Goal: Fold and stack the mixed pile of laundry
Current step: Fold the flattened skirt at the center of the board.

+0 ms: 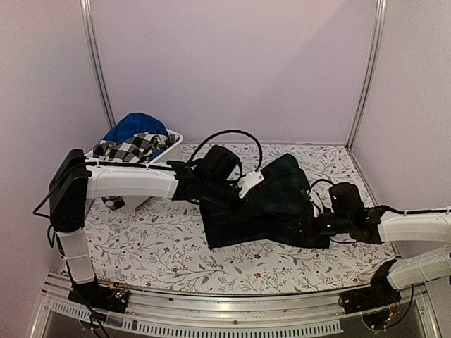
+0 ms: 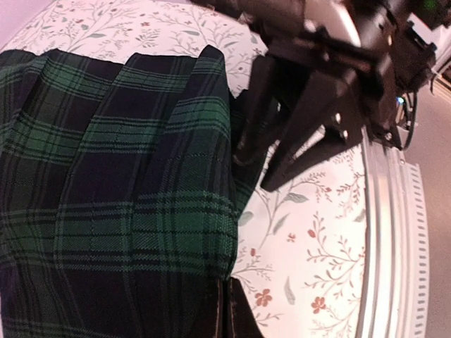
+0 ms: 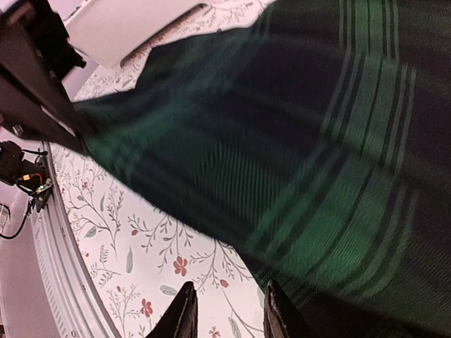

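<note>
The dark green-navy tartan garment (image 1: 271, 204) lies spread in the middle of the floral table (image 1: 141, 239). My left gripper (image 1: 236, 191) reaches over its left part. In the left wrist view its fingers (image 2: 227, 313) are pressed together right at the tartan garment's (image 2: 113, 183) edge, pinching it. My right gripper (image 1: 315, 224) sits low at the garment's right front corner. Its fingertips (image 3: 184, 310) stand apart over bare table, and the tartan cloth (image 3: 296, 141) lies just beyond and beside the right one. A black-and-white checked shirt (image 1: 130, 148) and a bright blue garment (image 1: 134, 125) lie heaped in the tub.
A white plastic tub (image 1: 173, 141) stands at the back left, behind the left arm. White walls close the back and both sides. A metal rail (image 1: 232, 310) runs along the near edge. The right arm's dark gripper (image 2: 296, 127) shows close by in the left wrist view.
</note>
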Controlling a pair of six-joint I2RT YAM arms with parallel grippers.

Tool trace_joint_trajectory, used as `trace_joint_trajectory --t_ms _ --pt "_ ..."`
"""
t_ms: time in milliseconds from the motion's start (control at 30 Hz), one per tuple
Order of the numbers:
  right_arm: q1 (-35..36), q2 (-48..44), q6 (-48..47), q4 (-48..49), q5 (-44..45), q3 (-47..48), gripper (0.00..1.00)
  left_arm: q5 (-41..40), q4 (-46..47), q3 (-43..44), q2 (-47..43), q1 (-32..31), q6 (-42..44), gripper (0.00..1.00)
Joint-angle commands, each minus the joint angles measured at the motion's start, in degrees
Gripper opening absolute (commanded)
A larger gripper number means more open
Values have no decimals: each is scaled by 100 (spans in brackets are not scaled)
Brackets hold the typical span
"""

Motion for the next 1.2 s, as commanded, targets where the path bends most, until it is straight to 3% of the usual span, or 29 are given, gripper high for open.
trace_joint_trajectory --t_ms 0,133,400,500,733,900,1167 --pt "17 -735 13 66 -71 -88 31 94 362 -604 35 -110 -4 0" --pt "17 -865 -101 -296 103 33 35 -182 518 -678 636 -37 29 0" --pt "-126 -751 -98 -1048 673 519 60 -423 419 -915 709 -68 348 1" --pt "-273 -616 -78 -1174 728 724 65 -369 471 -1066 414 -66 351 26" --pt "-435 435 -182 -1103 1245 2167 76 -228 1090 -1199 -835 372 -212 53" --pt "-626 1999 -370 -1275 1092 3181 79 -826 837 -487 -346 1003 -561 55" --pt "-1241 3259 -383 -1407 440 3290 77 -1135 315 -62 835 1139 -695 53"
